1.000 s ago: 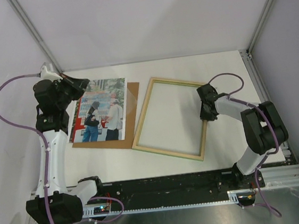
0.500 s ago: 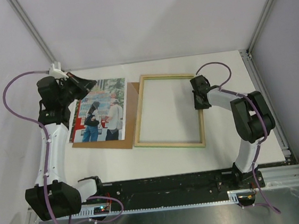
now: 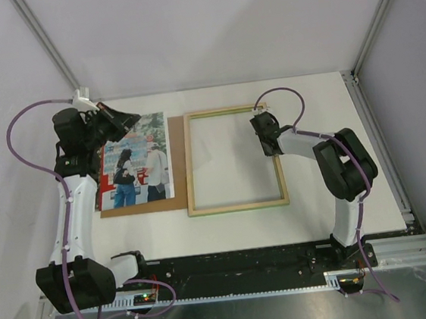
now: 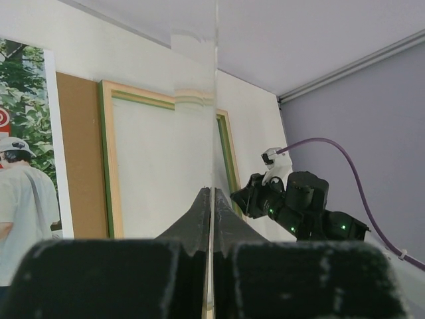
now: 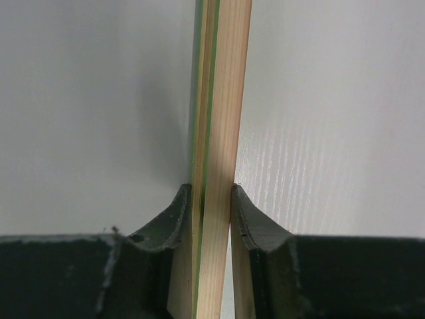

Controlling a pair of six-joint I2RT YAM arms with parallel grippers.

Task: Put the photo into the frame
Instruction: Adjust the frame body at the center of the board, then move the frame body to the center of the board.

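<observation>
Right gripper (image 5: pixel 211 199) jaws grasp the frame (image 3: pixel 237 204) by its right rail, likely to square it beside the backing board (image 3: pixel 177 163). It lies flat on the table (image 3: pixel 305 96), wood back up. The photo (image 3: pixel 142 171) rests on the board. Left gripper (image 4: pixel 211 199) jaws are clenched on a thin clear sheet (image 4: pixel 214 100).

The left arm (image 3: pixel 74 212) and right arm (image 3: pixel 300 143) have white links and chunky black joints, each trailing a purple cable (image 4: pixel 319 139). The left gripper (image 4: pixel 211 199) and right gripper (image 5: pixel 209 196) are matte black, with wedge-tapered fingers.
</observation>
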